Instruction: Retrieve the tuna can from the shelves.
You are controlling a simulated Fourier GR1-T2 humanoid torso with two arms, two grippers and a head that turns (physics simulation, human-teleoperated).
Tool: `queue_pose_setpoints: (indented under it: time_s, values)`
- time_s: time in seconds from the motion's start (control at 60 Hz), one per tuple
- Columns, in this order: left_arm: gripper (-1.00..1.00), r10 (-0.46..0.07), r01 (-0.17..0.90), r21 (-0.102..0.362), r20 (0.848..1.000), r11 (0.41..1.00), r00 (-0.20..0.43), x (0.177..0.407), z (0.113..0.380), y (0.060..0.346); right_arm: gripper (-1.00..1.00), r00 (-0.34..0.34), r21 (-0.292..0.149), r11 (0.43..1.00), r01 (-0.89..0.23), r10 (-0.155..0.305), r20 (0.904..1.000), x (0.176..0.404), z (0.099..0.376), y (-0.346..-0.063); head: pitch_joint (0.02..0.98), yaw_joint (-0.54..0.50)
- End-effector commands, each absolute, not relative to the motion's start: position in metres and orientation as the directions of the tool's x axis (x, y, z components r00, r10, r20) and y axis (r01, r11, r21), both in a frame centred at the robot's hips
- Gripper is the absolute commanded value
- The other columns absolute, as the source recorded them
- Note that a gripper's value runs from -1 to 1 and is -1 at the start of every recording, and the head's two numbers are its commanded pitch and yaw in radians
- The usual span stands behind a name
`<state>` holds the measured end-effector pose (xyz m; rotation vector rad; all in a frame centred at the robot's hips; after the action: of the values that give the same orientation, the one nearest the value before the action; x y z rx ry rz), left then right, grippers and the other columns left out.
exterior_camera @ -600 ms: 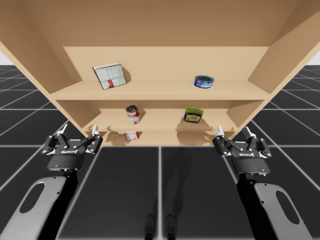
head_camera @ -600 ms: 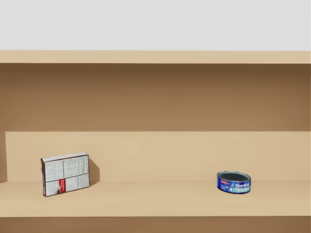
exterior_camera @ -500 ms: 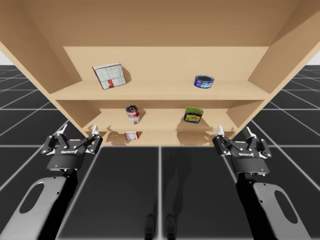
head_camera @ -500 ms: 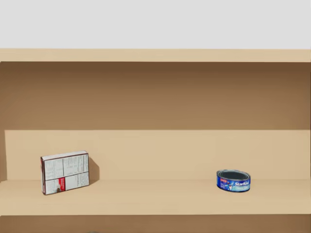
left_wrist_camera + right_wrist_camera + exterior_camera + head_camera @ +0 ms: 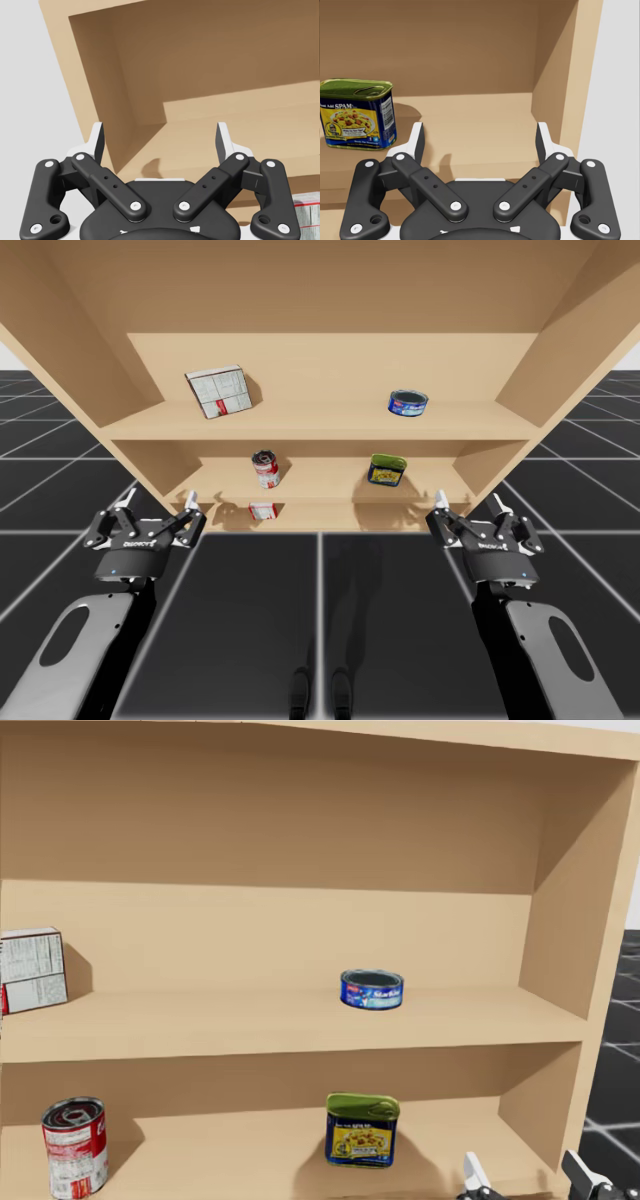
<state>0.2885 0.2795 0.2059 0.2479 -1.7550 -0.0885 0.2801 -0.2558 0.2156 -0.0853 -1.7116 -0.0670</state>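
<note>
Squat, seemingly metal tuna can (image 5: 371, 990) on wooden shelf (image 5: 200, 1022); left gripper (image 5: 160, 131), right gripper (image 5: 480, 131) agape.

Light wooden shelves (image 5: 320, 425), with a plain back panel and solid side walls, stand on a black floor (image 5: 250, 620) crossed by pale grid lines. Flat pale grey lies beyond.

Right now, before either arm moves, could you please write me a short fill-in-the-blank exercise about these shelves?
The flat blue can stands one level ___ the green-lidded rectangular can. The white box shares that can's shelf, to its ___. My left gripper and right gripper are both ___, holding nothing.
Missing words: above; left; open.
</note>
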Motion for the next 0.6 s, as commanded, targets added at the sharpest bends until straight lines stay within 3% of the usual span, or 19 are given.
queue_pose_setpoints:
  time_s: [0.017, 0.117, 0.2, 0.217, 0.283, 0.333, 0.5, 0.567, 0.6]
  values:
    - [-1.0, -0.218, -0.114, 0.2, 0.96, 0.973, -0.176, 0.289, 0.205, 0.278, -1.0, -0.14, -0.002, 0.995, 0.098, 0.016, 0.99, 0.281, 0.216, -0.256, 0.279, -0.25]
    - [-1.0, -0.219, -0.114, 0.201, 0.96, 0.973, -0.176, 0.289, 0.205, 0.278, -1.0, -0.152, 0.003, 0.995, 0.095, 0.012, 0.9883, 0.278, 0.22, -0.255, 0.291, -0.26]
    - [-1.0, -0.219, -0.115, 0.201, 0.96, 0.973, -0.174, 0.289, 0.205, 0.278, -1.0, -0.167, -0.033, 0.994, 0.106, 0.051, 0.9847, 0.277, 0.223, -0.253, 0.29, -0.25]
    - [-1.0, -0.219, -0.116, 0.201, 0.96, 0.973, -0.173, 0.289, 0.205, 0.278, -1.0, -0.165, -0.021, 0.995, 0.098, 0.037, 0.9856, 0.276, 0.225, -0.253, 0.291, -0.25]
    - [-1.0, -0.219, -0.117, 0.201, 0.96, 0.973, -0.172, 0.289, 0.205, 0.278, -1.0, -0.169, -0.034, 0.993, 0.111, 0.052, 0.9842, 0.274, 0.229, -0.252, 0.294, -0.24]
    - [-1.0, -0.219, -0.12, 0.201, 0.961, 0.972, -0.17, 0.289, 0.205, 0.278, -1.0, -0.181, -0.01, 0.995, 0.104, 0.029, 0.983, 0.269, 0.239, -0.253, 0.296, -0.24]
    - [-1.0, -0.215, -0.122, 0.197, 0.963, 0.973, -0.163, 0.289, 0.206, 0.279, -1.0, -0.253, -0.026, 0.997, 0.071, 0.043, 0.9664, 0.238, 0.285, -0.245, 0.295, -0.25]
    - [-1.0, -0.214, -0.12, 0.196, 0.963, 0.973, -0.163, 0.289, 0.206, 0.279, -1.0, -0.275, -0.078, 0.995, 0.061, 0.091, 0.9572, 0.228, 0.306, -0.24, 0.294, -0.25]
    - [-1.0, -0.214, -0.119, 0.196, 0.963, 0.973, -0.163, 0.289, 0.206, 0.279, -1.0, -0.277, -0.077, 0.996, 0.053, 0.089, 0.9568, 0.227, 0.31, -0.239, 0.294, -0.25]
